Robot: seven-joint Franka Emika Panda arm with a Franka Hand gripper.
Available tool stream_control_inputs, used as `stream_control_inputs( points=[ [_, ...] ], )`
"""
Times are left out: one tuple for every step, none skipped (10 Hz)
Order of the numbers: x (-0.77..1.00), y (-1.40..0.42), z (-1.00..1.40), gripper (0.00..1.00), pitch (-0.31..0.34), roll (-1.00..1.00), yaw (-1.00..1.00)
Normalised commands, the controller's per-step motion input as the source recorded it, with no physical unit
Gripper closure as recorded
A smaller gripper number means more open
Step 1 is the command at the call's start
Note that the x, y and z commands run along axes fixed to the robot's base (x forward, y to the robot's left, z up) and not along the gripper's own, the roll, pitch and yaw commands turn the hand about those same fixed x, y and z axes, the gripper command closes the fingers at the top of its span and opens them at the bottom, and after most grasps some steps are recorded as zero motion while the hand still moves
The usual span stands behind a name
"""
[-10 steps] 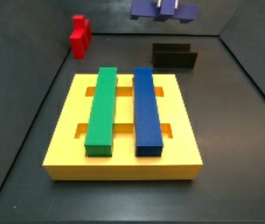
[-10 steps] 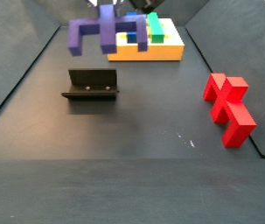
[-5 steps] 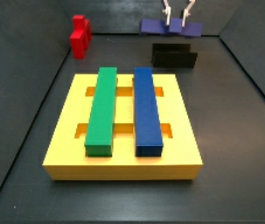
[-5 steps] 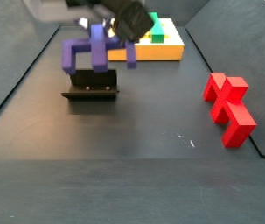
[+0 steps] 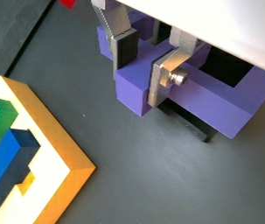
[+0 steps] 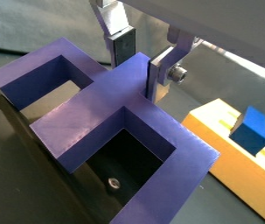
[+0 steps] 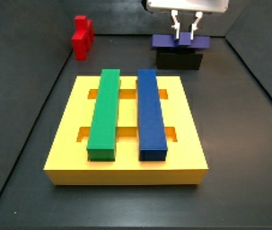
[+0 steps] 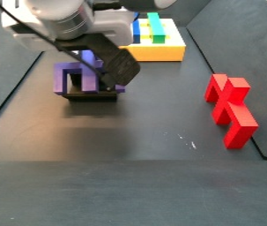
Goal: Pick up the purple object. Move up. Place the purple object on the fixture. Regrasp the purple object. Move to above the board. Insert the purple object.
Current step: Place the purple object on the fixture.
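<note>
Two silver fingers (image 6: 160,72) of the gripper (image 6: 142,59) clamp the purple object's (image 6: 111,114) spine from above at a slant, seating it on the fixture (image 8: 91,94), prongs spread crosswise.

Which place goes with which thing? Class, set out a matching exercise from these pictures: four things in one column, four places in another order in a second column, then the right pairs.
Things
1. purple object
2. red block
3. green bar
4. gripper

Places
A. lying on the yellow board beside the blue bar
B. on the floor, apart from the board and the fixture
C. down at the fixture, held between the silver fingers
D. above the fixture, closed on the purple piece

Pairs: 1-C, 2-B, 3-A, 4-D
</note>
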Motion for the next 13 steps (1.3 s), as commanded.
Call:
stream_control_inputs(
  points=[
    [0.17, 0.10, -0.11, 1.00, -0.103, -0.32, -0.30],
    [0.14, 0.00, -0.14, 1.00, -0.137, -0.21, -0.28],
    [0.09, 0.00, -0.22, 1.00, -0.146, -0.16, -0.08],
    [-0.09, -0.20, -0.17, 1.00, -0.217, 0.00, 0.00],
    [-0.27, -0.05, 0.00, 1.00, -0.129, -0.09, 0.03],
    [-0.22, 0.00, 0.00, 1.00, -0.109, -0.29, 0.12],
    [-0.14, 0.05, 0.00, 1.00, -0.054, -0.34, 0.07],
    [-0.16, 0.20, 0.00, 1.00, -0.071, -0.36, 0.02],
    [-0.27, 0.21, -0.03, 1.00, -0.200, -0.36, 0.00],
    [-0.08, 0.02, -0.04, 1.00, -0.054, -0.06, 0.00],
    [0.00, 0.00, -0.02, 1.00, 0.000, 0.00, 0.00],
    [0.00, 0.00, 0.00, 1.00, 0.000, 0.00, 0.00],
    [0.00, 0.00, 0.00, 0.00, 0.000, 0.00, 0.00]
  ],
)
